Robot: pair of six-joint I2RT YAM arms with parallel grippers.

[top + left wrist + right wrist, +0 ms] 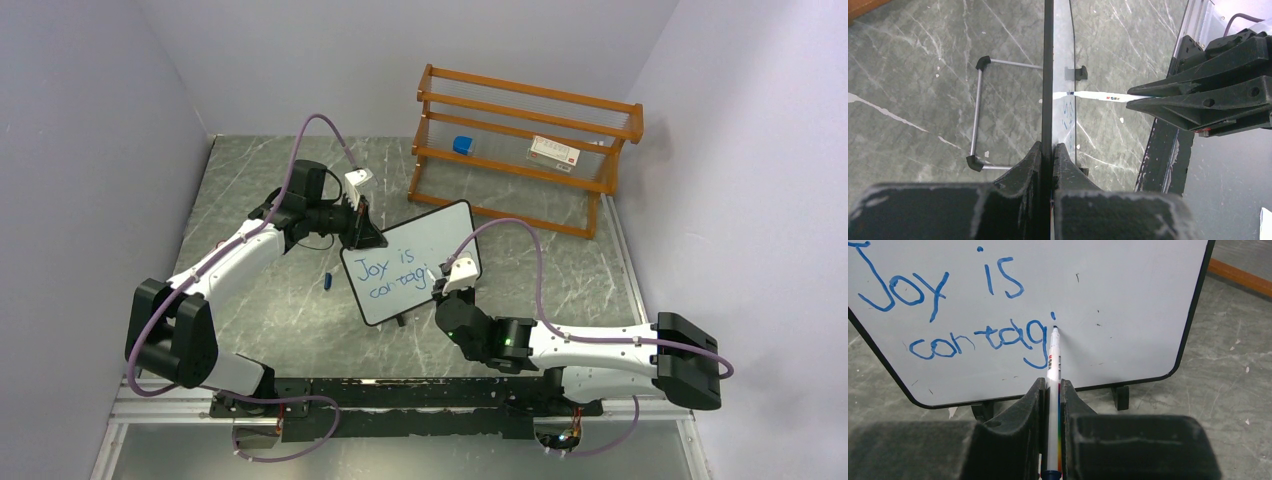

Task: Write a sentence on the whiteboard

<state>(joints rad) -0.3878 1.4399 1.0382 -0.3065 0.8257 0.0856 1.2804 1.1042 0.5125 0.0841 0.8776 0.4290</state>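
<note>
Near the middle of the grey marble table (290,320), small whiteboard (415,250) on its feet, one edge pinched tight in the left gripper (1048,150). In the right gripper (1053,385), clamped firmly, a white marker (1053,354), tip touching the board beside blue writing (963,315): "Joy is contagi".

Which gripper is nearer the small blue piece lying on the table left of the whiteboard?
Left. The left gripper, clamped on the top edge of the whiteboard, sits just up-right of the blue piece. The right gripper, holding the marker, is across the board.
</note>
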